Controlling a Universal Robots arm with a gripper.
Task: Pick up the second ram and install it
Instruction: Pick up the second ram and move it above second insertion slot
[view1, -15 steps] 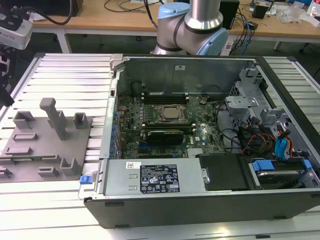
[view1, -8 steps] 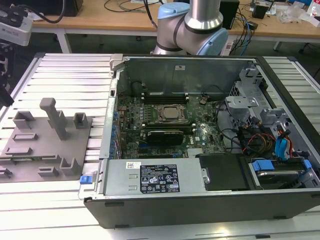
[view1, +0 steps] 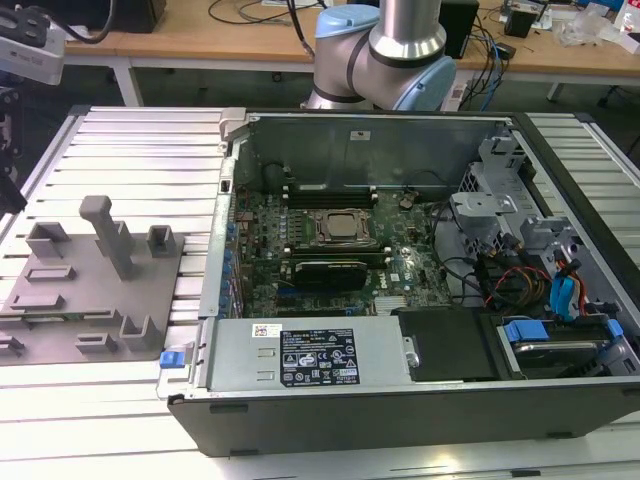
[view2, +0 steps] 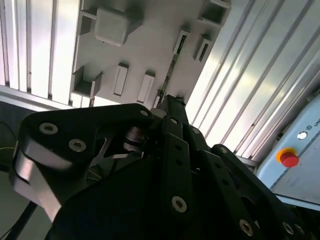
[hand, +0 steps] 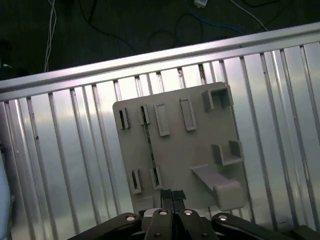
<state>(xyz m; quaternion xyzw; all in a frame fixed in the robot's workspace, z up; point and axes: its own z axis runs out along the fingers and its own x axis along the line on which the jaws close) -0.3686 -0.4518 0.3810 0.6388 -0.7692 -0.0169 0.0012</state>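
It was a robotics lab or workshop: an open computer case (view1: 400, 415) lay on a ribbed metal table (view1: 130, 140) beside a robot arm (view1: 400, 45), wooden benches (view1: 180, 40) strewn with cables (view1: 488, 45) stood behind, and a red stop button (view2: 289, 159) sat on a pale box (view2: 300, 180).

black gripper (view2: 172, 101) above a grey slotted plate (view2: 150, 45) on ribbed metal table (view2: 245, 85), red button (view2: 289, 159) nearby

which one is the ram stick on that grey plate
Find the slatted metal table, then the flat grey holder plate lying on it. The ram stick is the thin dark strip standing on edge along the plate, running between two pairs of small slotted brackets. Everything around it is a grey block or frame of the plate.
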